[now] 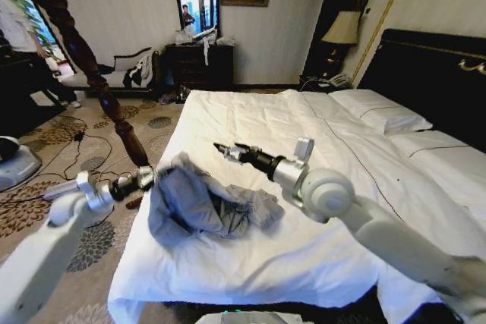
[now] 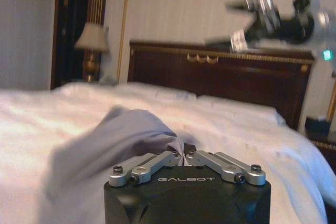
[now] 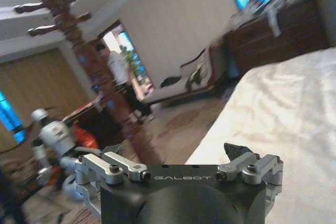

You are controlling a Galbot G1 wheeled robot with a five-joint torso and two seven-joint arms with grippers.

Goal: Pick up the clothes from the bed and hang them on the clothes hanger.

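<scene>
From the head camera, the left gripper (image 1: 146,177) pinches the upper edge of the grey-blue shirt (image 1: 201,204), at about 9 o'clock from the garment, likely to lift it off the bed (image 1: 319,256). The shirt lies crumpled on the white duvet near the bed's foot-side edge. The right gripper (image 1: 225,149) hovers above the shirt at roughly 12 o'clock, apart from the cloth, seemingly waiting to take a second hold; its fingers are wide open, empty. A dark wooden post (image 1: 106,89) rises beside the bed at 10 o'clock, close to the left arm's path.

In the left wrist view, the left gripper (image 2: 184,156) is closed on a fold of shirt (image 2: 121,140), fabric bunched between its linkages. The black headboard (image 2: 220,77) and a lamp (image 2: 92,38) stand beyond.

In the right wrist view, the right gripper (image 3: 231,153) holds nothing. The post (image 3: 89,61) and a dresser (image 3: 273,30) lie ahead; no hanger is identifiable.
</scene>
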